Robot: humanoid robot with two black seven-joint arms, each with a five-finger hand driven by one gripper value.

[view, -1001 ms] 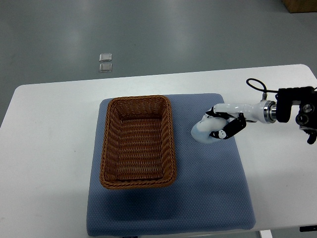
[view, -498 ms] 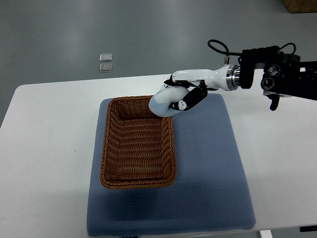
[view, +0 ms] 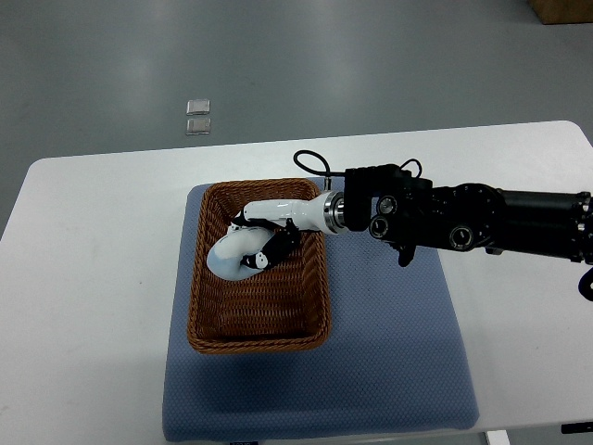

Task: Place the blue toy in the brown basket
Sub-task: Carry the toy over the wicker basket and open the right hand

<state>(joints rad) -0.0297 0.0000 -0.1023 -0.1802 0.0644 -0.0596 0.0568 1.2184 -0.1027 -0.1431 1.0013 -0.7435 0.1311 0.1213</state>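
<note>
Robot's right hand (view: pixel 262 243), fingers curled around a pale blue toy (view: pixel 233 257), reaches over the brown wicker basket (view: pixel 208 320) on a blue mat (view: pixel 389 352).

White table, top view.
White table (view: pixel 93 278) carried a blue mat (view: pixel 398 352) laid flat; brown basket (view: pixel 199 306) sat on the mat's left half.

The white robot right hand (view: pixel 262 243) is covering part of the pale blue rounded toy (view: pixel 230 256) (its fingers are wrapping over the toy's right side). The black forearm is running off the picture's right edge. A brown cardboard box (view: pixel 561 9) is being cropped at the top right corner.
</note>
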